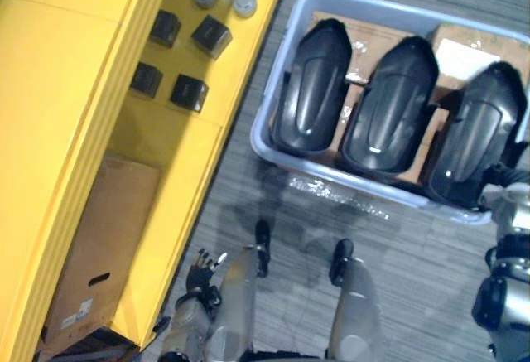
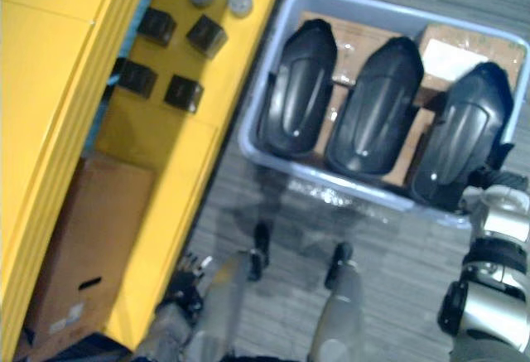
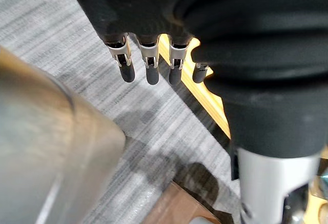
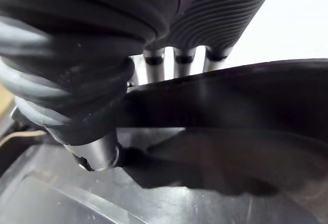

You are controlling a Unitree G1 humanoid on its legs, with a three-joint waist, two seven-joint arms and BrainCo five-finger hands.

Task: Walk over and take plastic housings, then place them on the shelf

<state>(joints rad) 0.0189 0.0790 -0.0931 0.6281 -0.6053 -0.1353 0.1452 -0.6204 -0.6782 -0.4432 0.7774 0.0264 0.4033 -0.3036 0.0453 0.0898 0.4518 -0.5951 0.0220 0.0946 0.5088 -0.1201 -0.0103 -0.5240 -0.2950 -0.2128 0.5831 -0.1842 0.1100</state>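
Three black housings stand side by side in a bin (image 1: 262, 134) on the floor, each with its long axis running from the near bin wall to the far one, narrow end farthest from the robot. The right housing (image 1: 474, 134) is the one being worked on: the right hand (image 4: 102, 70) is against its near end, with the fingers (image 4: 175, 65) passing over the housing rim and out of sight behind it, and the thumb below the rim. Whether the hand is clamped on the housing cannot be told, because the fingertips are hidden. The middle housing (image 1: 389, 105) and left housing (image 1: 310, 89) lie to the left of this hand, just beside one another. The left hand (image 3: 143, 8) hangs low at the robot's side, well apart from the bin, fingers (image 3: 150, 73) straight and apart, holding nothing. The yellow shelf (image 1: 74, 89) stands just beside this hand, on the side away from the bin. The right hand is clearly nearer to the housings. Judged step: lift the right housing straight up clear of the bin walls. The shelf lies across the body from the right hand, so the carry calls for a turn to the left.
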